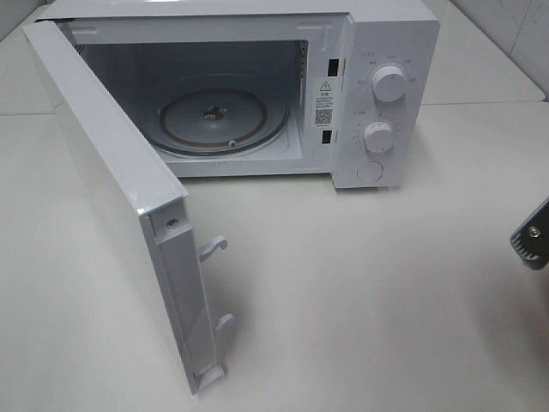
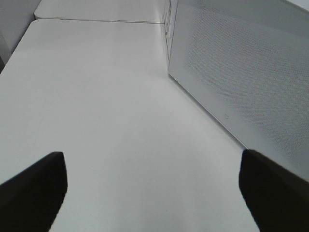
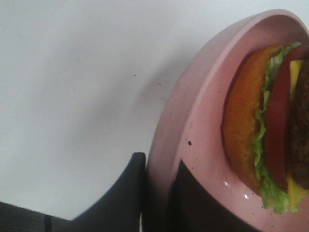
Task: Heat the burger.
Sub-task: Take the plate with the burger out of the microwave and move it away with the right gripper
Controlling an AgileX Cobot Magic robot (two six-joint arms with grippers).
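The burger, with a golden-brown bun, green lettuce, red tomato, yellow cheese and a dark patty, lies on a pink plate in the right wrist view. My right gripper is shut on the plate's rim, one finger on each side of it. In the exterior high view only a dark part of the right arm shows at the right edge; burger and plate are out of that view. My left gripper is open and holds nothing, just off the outer face of the microwave door.
A white microwave stands at the back of the white table. Its door is swung wide open toward the front left. The glass turntable inside is bare. Two knobs and a button sit on its right panel.
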